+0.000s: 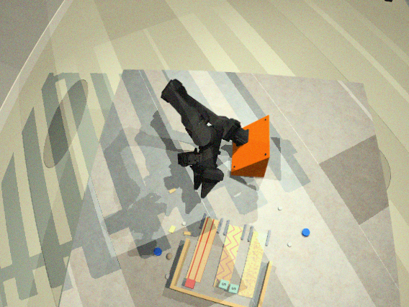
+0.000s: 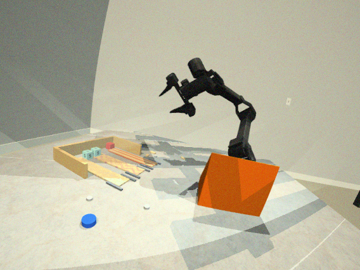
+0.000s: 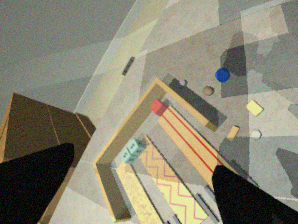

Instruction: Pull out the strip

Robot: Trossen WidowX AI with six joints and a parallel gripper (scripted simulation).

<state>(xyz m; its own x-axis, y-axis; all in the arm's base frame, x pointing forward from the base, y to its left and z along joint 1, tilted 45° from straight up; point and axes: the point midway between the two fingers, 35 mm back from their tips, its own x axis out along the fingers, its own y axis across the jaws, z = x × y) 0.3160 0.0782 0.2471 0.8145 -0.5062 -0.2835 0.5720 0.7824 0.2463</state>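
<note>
The pincer [image 1: 199, 193] [image 2: 165, 104] [image 3: 144, 161] stands wide open with nothing between its fingers, raised above the table [image 1: 335, 259] [image 2: 51, 203] and well apart from the low wooden tray [image 1: 201, 296] [image 2: 70, 161] [image 3: 125, 121]. Two pale green cubes bearing dark marks sit inside the tray, near its back wall. One marked cube [image 1: 223, 284] [image 2: 96, 151] [image 3: 136, 146] is at the back end of the zigzag strip [image 1: 228, 256] [image 2: 123, 165] [image 3: 167, 185]; its neighbour [image 1: 233, 288] [image 2: 88, 154] [image 3: 129, 155] is just beside it, toward the speckled strip [image 1: 250, 270] [image 2: 106, 172] [image 3: 137, 192]. I cannot tell which is the labelled cube meant. All three strips reach out through the tray's open side. At the back end of the red-lined strip [image 1: 203, 248] [image 2: 131, 156] [image 3: 187, 142] is a red cube [image 1: 190, 283] [image 2: 109, 145] [image 3: 158, 106]. Outside the tray are an orange block [image 1: 253, 144] [image 2: 237, 184] and two blue discs, one [image 1: 158, 251] [image 3: 222, 75] near the red-lined strip's side, the other [image 1: 305, 232] [image 2: 89, 220] beyond the speckled strip's side.
</note>
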